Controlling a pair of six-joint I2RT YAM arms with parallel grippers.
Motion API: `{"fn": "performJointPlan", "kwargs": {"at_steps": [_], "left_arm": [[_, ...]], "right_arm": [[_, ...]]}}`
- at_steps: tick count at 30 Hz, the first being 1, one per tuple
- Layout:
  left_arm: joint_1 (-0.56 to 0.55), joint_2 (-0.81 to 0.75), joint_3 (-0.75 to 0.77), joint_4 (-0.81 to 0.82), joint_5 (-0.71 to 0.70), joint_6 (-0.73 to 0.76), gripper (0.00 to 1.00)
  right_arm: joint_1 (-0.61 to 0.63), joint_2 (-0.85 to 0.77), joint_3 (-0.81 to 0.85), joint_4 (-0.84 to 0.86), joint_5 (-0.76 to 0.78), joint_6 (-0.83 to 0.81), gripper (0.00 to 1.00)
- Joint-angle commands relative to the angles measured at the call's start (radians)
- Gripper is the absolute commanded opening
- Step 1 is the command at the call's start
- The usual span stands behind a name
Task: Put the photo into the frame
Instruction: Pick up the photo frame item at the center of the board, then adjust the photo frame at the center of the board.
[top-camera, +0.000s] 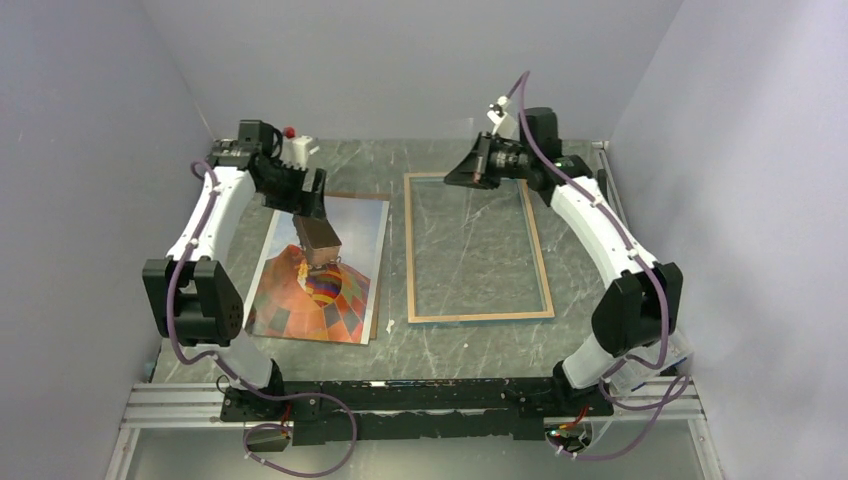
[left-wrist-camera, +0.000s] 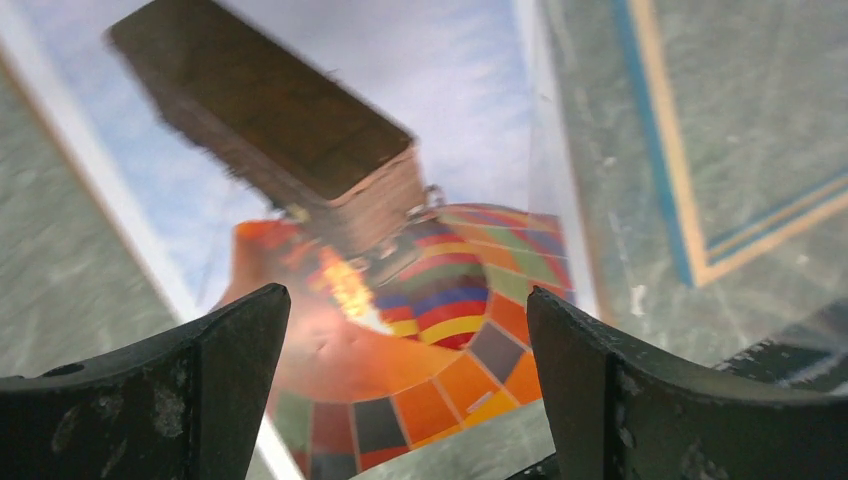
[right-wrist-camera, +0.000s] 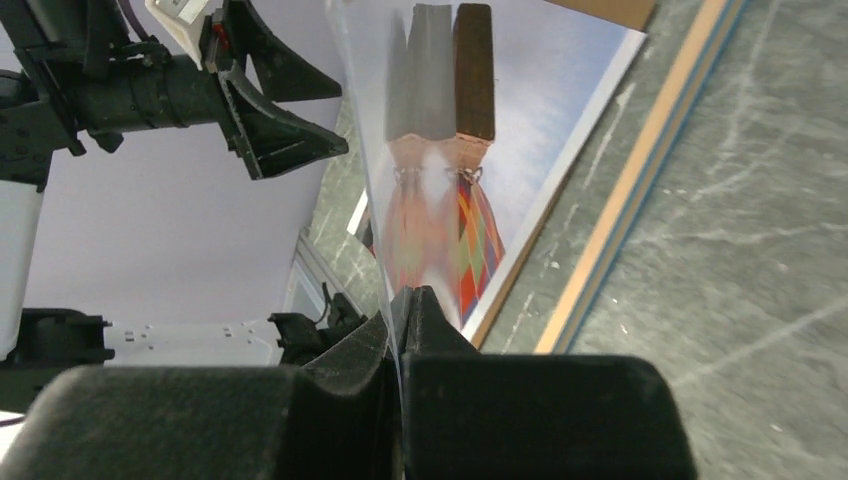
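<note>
Photo: the photo (left-wrist-camera: 420, 300) lies flat, face up, straight below your left gripper (left-wrist-camera: 405, 300), on a brown board (right-wrist-camera: 600, 10) that shows past its far edge.
Handling: judge it light, thin and floppy. A print like this probably creases at a hard pinch and sags if you lift it by one corner.
Hold: it lies flush, so there is no lip for a finger. Aim for the white border at a corner or long edge rather than the picture, and expect to slide or peel it up before you close.
Left hand: the fingers are spread wide and hold nothing, hovering over the basket and balloon.
Frame: the frame (top-camera: 478, 317) lies back up on the table (top-camera: 470, 345), to the right of your left hand, near the photo with a strip of table between. It looks stiff, with thin rims.
Right hand: the right gripper (right-wrist-camera: 405, 300) is clamped on the edge of a clear pane (right-wrist-camera: 395, 180) at the frame's far end. The sheet stands up from the fingers and mirrors the photo.
Pane: it is likely slick and bendy, so keep the pinch steady.
Writing: none can be read. There is no brand on photo, frame or board, and the small white tag on the left arm is too small to make out.
</note>
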Motion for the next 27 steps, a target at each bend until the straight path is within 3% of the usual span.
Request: {"fn": "performJointPlan", "kwargs": {"at_steps": [1, 5, 10, 19, 27], "left_arm": [[-0.095, 0.023, -0.010, 0.035, 0.139, -0.044, 0.95], [-0.152, 0.031, -0.040, 0.112, 0.249, -0.065, 0.95], [-0.210, 0.068, -0.061, 0.156, 0.305, -0.038, 0.95], [-0.343, 0.280, 0.052, 0.199, 0.122, -0.118, 0.92], [-0.427, 0.474, 0.220, 0.264, 0.003, -0.204, 0.90]], "right_arm": [[-0.098, -0.054, -0.021, -0.134, -0.135, -0.132, 0.00], [-0.156, -0.088, -0.053, -0.159, -0.173, -0.173, 0.00], [-0.209, -0.094, -0.040, -0.266, -0.084, -0.243, 0.00], [-0.298, -0.044, -0.040, -0.442, 0.111, -0.315, 0.00], [-0.369, -0.249, -0.120, -0.457, 0.233, -0.210, 0.00]]}}
